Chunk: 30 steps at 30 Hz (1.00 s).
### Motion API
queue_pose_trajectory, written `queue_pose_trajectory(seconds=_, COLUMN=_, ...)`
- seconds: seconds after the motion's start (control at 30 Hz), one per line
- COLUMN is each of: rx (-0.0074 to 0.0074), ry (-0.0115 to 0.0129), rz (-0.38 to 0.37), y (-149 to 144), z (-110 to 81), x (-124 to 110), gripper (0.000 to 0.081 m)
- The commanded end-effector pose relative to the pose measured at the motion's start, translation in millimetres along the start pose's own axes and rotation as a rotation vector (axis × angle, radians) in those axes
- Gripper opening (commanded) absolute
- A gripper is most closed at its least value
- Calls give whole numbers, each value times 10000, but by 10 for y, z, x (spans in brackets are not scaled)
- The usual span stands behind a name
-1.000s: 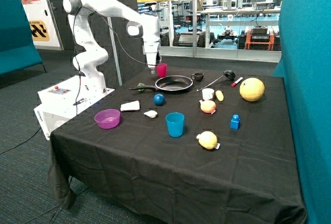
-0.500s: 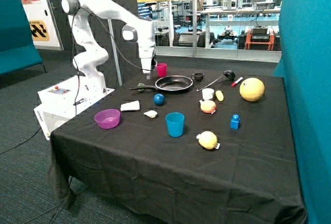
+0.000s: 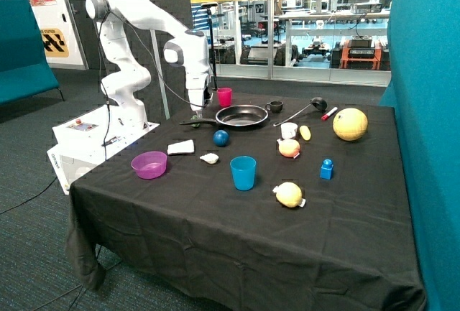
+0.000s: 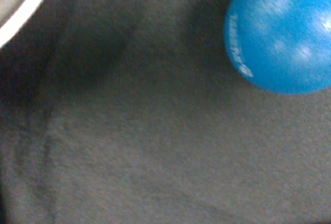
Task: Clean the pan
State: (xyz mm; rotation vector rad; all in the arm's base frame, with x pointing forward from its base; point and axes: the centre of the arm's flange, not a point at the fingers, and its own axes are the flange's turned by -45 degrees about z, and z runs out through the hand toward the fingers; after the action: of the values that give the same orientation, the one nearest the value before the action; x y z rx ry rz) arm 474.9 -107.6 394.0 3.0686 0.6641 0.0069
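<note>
Hand [image 3: 198, 110] hangs over one pan's [image 3: 242, 115] handle; one blue ball [image 3: 221, 138] nearby.

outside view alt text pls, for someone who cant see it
A white robot arm lowers its hand over the thin handle of a black pan at the far side of a black-clothed table. Nearer lie a blue ball, blue cup, purple bowl and yellow fruit.

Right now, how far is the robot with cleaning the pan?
Nothing looks done yet: the pan sits untouched on the table. In hand: the gripper hangs above the pan's handle, holding nothing visible. Left: any cleaning itself; no wiping has begun.
</note>
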Motion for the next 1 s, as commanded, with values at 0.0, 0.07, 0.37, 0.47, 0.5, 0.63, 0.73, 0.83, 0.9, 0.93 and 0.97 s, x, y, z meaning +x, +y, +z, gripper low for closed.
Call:
queue_pose_trajectory(seconds=0.0, rx=29, ry=-39, rz=-6, y=186, z=116, x=-114, gripper=689)
queue_pose_trajectory(seconds=0.07, rx=29, ry=-39, rz=-3, y=208, z=151, x=-148, gripper=690)
queue_pose_trajectory(seconds=0.37, rx=28, ry=-39, rz=192, y=388, z=311, x=-269, gripper=697)
queue_pose_trajectory(seconds=0.47, rx=28, ry=-39, rz=274, y=458, z=349, x=-320, gripper=696)
queue_pose_trajectory(seconds=0.5, rx=28, ry=-39, rz=298, y=474, z=359, x=-332, gripper=695)
queue_pose_trajectory(seconds=0.63, rx=28, ry=-39, rz=361, y=539, z=404, x=-400, gripper=694)
queue_pose_trajectory(seconds=0.73, rx=28, ry=-39, rz=420, y=566, z=441, x=-462, gripper=695)
queue_pose_trajectory(seconds=0.83, rx=28, ry=-39, rz=484, y=568, z=485, x=-523, gripper=699)
queue_pose_trajectory(seconds=0.9, rx=28, ry=-39, rz=518, y=562, z=534, x=-572, gripper=698)
queue_pose_trajectory(seconds=0.93, rx=28, ry=-39, rz=537, y=560, z=556, x=-591, gripper=699)
queue_pose_trajectory(seconds=0.97, rx=28, ry=-39, rz=550, y=560, z=578, x=-610, gripper=698)
